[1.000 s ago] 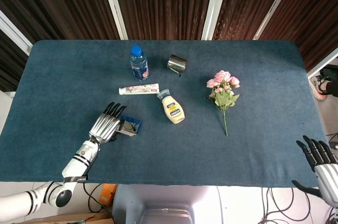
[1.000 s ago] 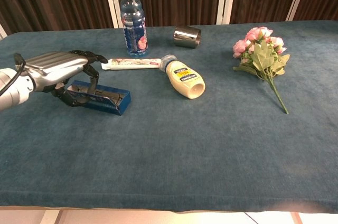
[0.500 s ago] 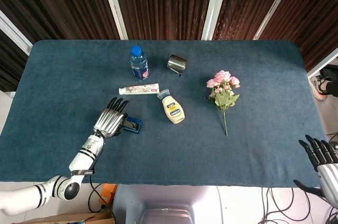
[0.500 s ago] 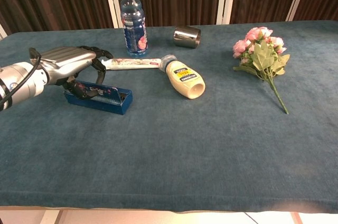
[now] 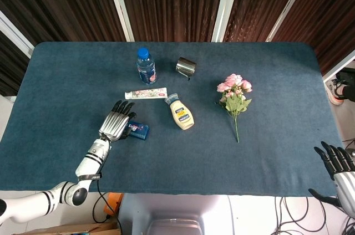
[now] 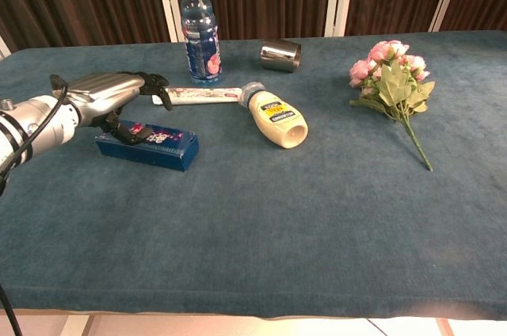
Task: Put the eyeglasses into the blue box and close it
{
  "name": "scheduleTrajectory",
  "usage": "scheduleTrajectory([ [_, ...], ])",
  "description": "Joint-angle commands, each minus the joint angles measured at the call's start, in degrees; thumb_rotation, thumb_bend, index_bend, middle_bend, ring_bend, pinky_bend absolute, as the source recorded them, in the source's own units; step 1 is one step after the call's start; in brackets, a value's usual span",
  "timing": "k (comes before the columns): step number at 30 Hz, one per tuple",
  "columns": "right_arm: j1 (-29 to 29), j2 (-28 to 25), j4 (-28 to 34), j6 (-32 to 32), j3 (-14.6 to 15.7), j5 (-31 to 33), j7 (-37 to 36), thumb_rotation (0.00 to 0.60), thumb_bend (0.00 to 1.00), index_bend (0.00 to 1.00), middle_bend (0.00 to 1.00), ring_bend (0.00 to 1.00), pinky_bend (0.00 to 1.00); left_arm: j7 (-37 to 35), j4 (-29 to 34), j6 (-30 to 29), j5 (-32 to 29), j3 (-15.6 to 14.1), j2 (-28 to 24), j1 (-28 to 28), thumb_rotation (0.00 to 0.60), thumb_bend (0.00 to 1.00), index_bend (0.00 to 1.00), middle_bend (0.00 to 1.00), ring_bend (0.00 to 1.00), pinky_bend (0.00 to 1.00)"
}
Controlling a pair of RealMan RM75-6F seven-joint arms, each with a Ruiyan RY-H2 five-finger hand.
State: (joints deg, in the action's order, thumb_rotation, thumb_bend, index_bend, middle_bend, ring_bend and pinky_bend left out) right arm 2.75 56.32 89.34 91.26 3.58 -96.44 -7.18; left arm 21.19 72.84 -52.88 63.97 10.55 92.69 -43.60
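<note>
— Can any writing be read?
— Not clearly. The mayonnaise bottle [image 6: 276, 118], well right of the left hand's fingers [image 6: 154, 85], carries a yellow and blue label, its lettering too small to make out.

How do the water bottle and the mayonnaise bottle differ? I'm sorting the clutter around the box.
The water bottle stands upright; the mayonnaise bottle lies on its side. The water bottle is clear with a blue cap and blue label; the mayonnaise bottle is cream yellow with a pale cap. The water bottle sits nearer the table's far edge, the mayonnaise bottle closer in. Both rest untouched on the blue cloth.
</note>
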Motion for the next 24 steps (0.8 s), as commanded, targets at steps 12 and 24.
scheduleTrajectory([
  [12, 0.1, -0.05, -0.04, 0.11, -0.01, 0.06, -0.2, 0.6, 0.18, 0.0, 0.0, 0.0, 0.0, -5.3, 0.86, -2.3, 5.96, -1.06, -1.85, 0.44, 0.6, 0.44, 0.12, 0.0, 0.0, 0.05],
  [24, 0.25, -0.11, -0.04, 0.5, 0.15, -0.4, -0.42, 0.6, 0.18, 0.0, 0.0, 0.0, 0.0, 12.79, 6.22, 4.26, -6.8, -4.45, -5.62, -1.87, 0.6, 0.46, 0.11, 0.0, 0.0, 0.0],
])
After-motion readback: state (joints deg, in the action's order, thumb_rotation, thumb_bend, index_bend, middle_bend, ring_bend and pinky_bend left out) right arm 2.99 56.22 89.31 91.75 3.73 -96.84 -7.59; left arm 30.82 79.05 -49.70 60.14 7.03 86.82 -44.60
